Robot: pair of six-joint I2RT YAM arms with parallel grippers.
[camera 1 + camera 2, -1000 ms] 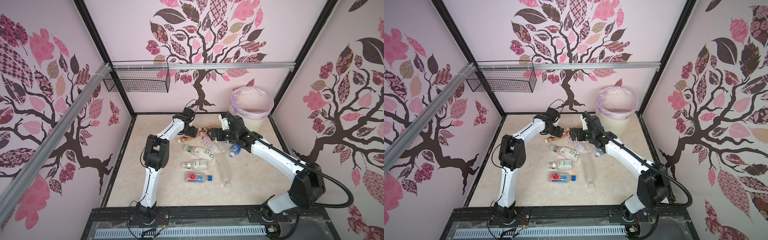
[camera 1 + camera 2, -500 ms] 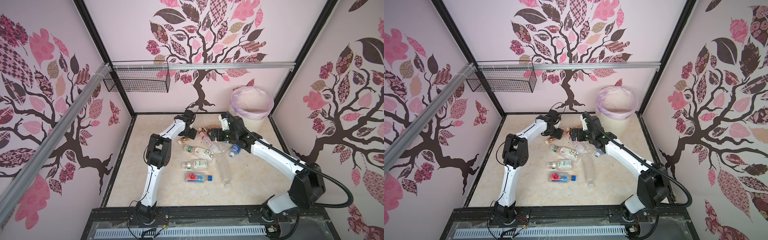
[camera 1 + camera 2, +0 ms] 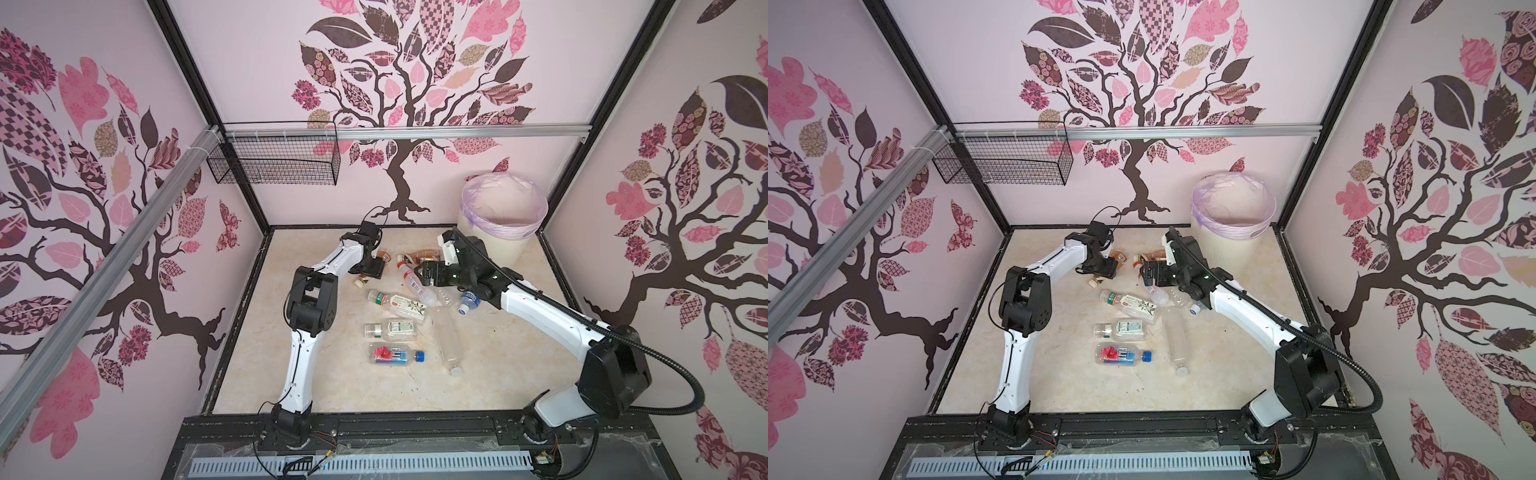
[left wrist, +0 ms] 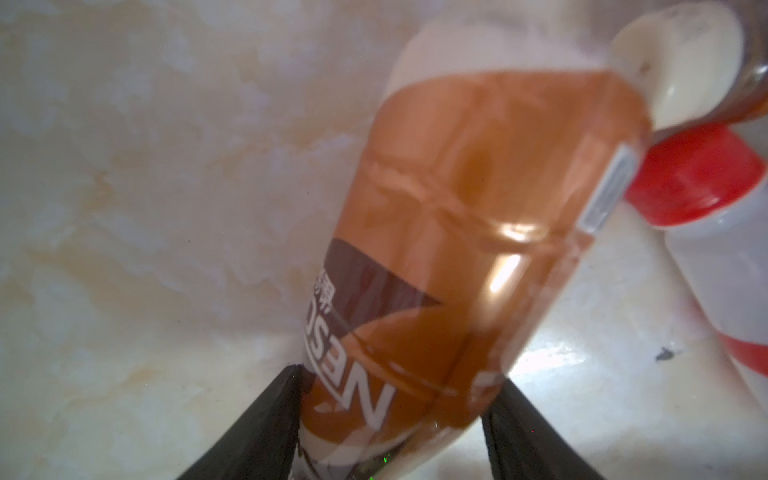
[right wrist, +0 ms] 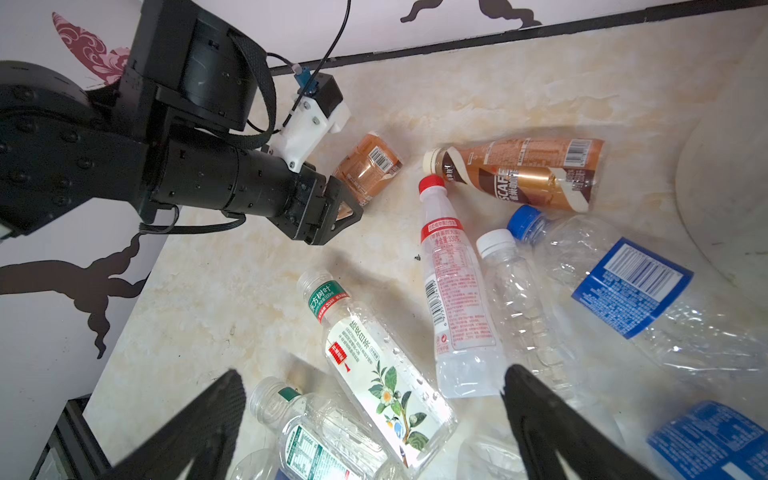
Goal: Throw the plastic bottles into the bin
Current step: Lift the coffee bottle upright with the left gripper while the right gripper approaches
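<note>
My left end effector (image 4: 399,374) straddles the brown bottle (image 4: 478,232) — its long axis running straight out between the jaws — can't tell if clamped.

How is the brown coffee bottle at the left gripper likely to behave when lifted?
Lying on its side, the round brown coffee bottle probably rolls if nudged. Its glossy sleeve shows highlights, so it may slip. Light glows through it, so it seems empty and light.
</note>
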